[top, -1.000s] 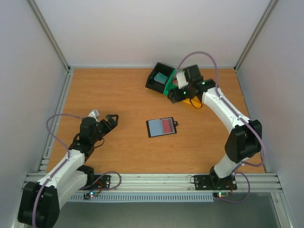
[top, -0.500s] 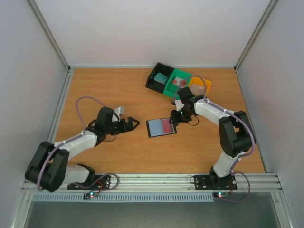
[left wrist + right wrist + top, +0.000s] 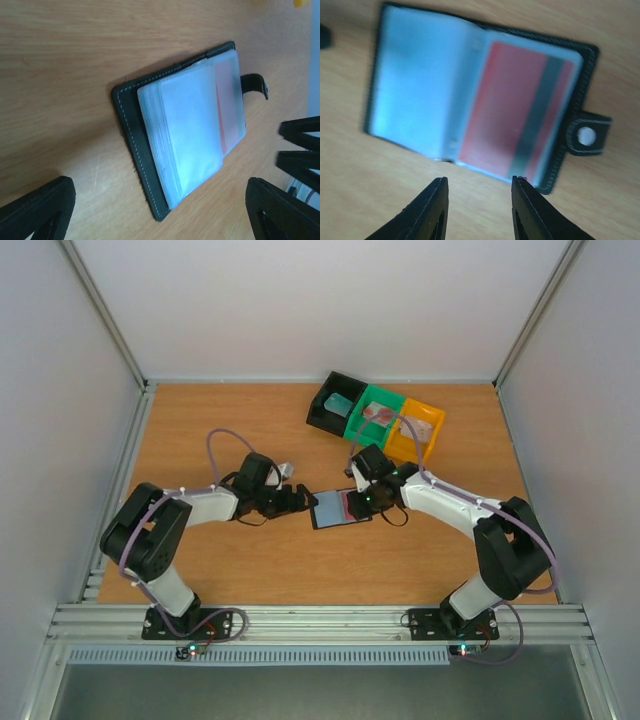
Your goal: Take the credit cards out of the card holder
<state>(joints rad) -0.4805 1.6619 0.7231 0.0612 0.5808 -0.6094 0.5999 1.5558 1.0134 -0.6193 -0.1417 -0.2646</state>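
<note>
The card holder (image 3: 340, 508) lies open on the table, black with pale blue-grey pockets and a snap tab (image 3: 586, 135). A red card with a grey stripe (image 3: 520, 110) sits in its right pocket. My left gripper (image 3: 303, 500) is open at the holder's left edge, which lies between the jaws in the left wrist view (image 3: 160, 187). My right gripper (image 3: 360, 502) is open just above the holder's right half, with the red card's near edge in front of it (image 3: 479, 182). A teal card (image 3: 338, 403) lies in the black tray, and a pinkish card (image 3: 380, 412) in the green tray.
Three trays stand in a row at the back: black (image 3: 322, 412), green (image 3: 362, 425) and orange (image 3: 402, 445). The orange one holds a whitish card (image 3: 421, 427). Grey walls close in the table on three sides.
My right arm has come down from the trays to the holder. My left arm has reached right to the holder's left edge. The holder has not moved.
</note>
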